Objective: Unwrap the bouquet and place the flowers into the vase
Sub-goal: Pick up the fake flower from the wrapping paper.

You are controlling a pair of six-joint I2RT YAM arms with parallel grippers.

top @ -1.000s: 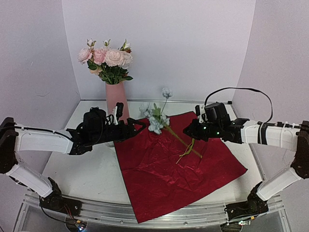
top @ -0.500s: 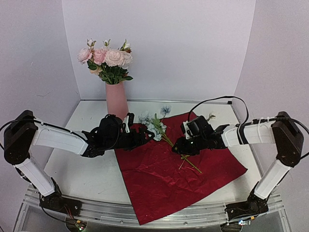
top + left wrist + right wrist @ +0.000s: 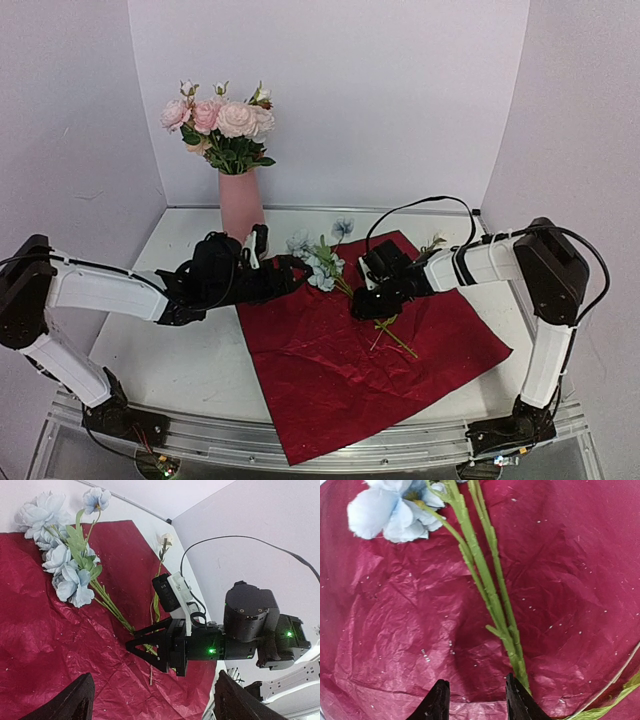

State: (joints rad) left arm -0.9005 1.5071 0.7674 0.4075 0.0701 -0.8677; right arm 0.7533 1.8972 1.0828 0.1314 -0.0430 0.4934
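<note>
Flower stems on red paper, just ahead of half-open, empty right pincer

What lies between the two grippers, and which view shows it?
The pale blue flowers lie on the dark red wrapping paper, between the left gripper and the right gripper. The top view shows this most plainly.

Jaws parted: left gripper, right gripper
</note>
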